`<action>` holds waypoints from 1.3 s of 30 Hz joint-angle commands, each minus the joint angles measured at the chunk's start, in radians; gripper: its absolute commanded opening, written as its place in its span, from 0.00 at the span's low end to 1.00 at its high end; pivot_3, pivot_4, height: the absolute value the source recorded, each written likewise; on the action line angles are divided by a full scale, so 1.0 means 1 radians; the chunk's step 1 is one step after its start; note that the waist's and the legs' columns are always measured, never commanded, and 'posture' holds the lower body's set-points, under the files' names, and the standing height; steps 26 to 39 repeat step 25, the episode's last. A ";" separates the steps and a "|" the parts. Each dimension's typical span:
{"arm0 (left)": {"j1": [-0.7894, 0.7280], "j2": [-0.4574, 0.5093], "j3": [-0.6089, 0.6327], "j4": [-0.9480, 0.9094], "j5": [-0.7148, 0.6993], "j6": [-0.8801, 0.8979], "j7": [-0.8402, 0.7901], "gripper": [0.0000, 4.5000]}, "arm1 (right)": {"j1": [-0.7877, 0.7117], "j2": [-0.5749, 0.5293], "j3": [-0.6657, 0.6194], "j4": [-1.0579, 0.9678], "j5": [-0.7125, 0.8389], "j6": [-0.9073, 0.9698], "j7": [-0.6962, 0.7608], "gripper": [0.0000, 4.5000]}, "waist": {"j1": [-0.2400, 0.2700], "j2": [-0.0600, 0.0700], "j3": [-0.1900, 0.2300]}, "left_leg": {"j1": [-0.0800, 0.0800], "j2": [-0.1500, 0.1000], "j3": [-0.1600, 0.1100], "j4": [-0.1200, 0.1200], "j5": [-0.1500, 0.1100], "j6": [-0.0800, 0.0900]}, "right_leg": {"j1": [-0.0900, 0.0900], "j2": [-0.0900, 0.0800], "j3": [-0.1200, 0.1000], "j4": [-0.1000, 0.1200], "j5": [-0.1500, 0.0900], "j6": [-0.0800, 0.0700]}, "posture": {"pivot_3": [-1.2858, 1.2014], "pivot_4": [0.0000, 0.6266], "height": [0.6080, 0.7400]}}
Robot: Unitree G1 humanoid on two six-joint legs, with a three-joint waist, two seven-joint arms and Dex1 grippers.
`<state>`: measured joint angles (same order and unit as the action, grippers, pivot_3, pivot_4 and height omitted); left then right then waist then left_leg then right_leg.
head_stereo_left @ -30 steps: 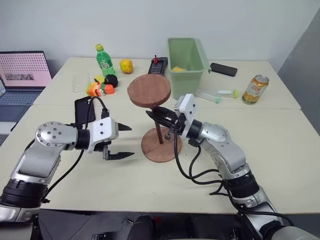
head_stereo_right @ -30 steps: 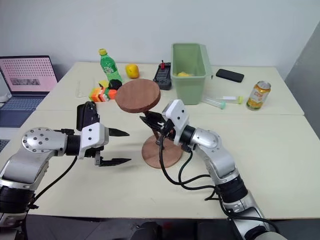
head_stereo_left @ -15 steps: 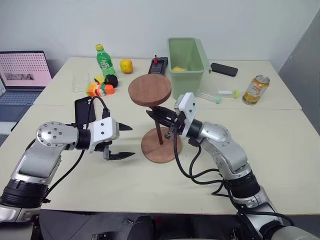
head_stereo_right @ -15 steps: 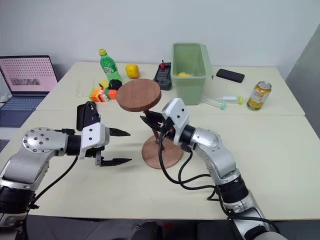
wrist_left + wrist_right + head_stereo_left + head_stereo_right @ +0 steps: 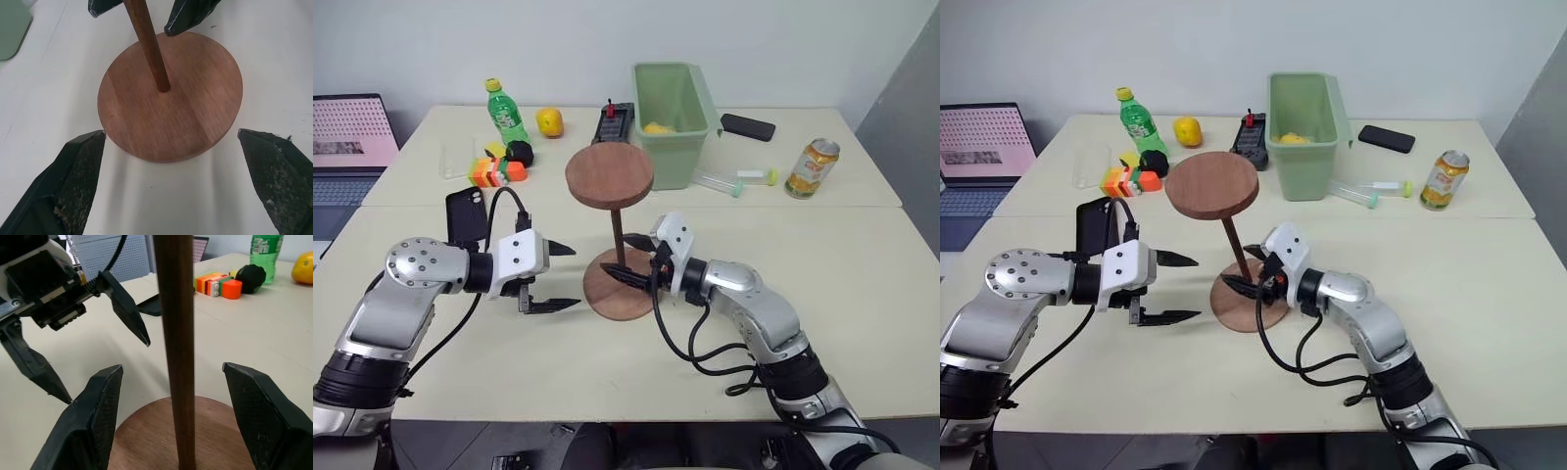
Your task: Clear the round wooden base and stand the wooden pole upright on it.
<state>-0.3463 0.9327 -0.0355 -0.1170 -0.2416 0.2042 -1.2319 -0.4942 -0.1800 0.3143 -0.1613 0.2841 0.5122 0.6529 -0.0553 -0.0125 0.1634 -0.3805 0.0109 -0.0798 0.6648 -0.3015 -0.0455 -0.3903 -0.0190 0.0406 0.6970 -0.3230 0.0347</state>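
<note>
Pole (image 5: 618, 236) upright on base (image 5: 619, 294), between left hand (image 5: 558, 277) and right hand (image 5: 628, 261).

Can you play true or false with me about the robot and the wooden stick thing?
1. The pole stands on the round base. True.
2. The right gripper squeezes the pole tight. False: its fingers stand open on either side of it.
3. The left gripper is open, beside the base. True.
4. The soda can lies inside the green bin. False: it stands on the table.
5. The pole's flat disc end is up. True.
</note>
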 commanded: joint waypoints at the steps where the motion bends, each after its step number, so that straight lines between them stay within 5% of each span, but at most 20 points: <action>1: -0.002 -0.005 0.026 -0.043 -0.028 0.018 0.014 1.00 | -0.015 -0.024 -0.008 -0.057 -0.002 -0.006 0.017 0.73 | 0.001 0.000 0.000 | 0.000 0.000 0.000 0.000 0.000 0.000 | 0.000 0.000 0.000 0.000 0.000 0.000 | 0.52 0.24 1.00; 12: -0.007 0.022 0.069 -0.027 -0.030 0.096 0.074 1.00 | 0.050 -0.286 -0.133 -0.203 0.037 0.029 0.108 0.73 | 0.002 0.000 0.000 | 0.000 -0.001 0.000 0.000 0.000 0.000 | 0.000 0.000 0.000 -0.001 0.000 0.000 | 0.52 0.24 1.00; 24: 0.061 0.120 0.186 0.104 -0.046 0.061 0.032 1.00 | 0.346 -0.647 -0.613 -0.543 0.406 0.138 0.313 0.73 | 0.012 0.001 0.005 | 0.000 0.000 0.000 0.000 0.000 0.000 | 0.002 0.000 0.000 -0.002 0.000 0.000 | 0.52 0.24 1.00; 39: 0.061 0.116 0.190 0.117 -0.048 0.052 0.028 1.00 | 0.357 -0.660 -0.622 -0.556 0.415 0.143 0.312 0.73 | 0.012 0.001 0.005 | 0.000 0.000 0.000 0.000 0.000 0.000 | 0.002 0.000 0.000 -0.001 0.000 0.000 | 0.52 0.24 1.00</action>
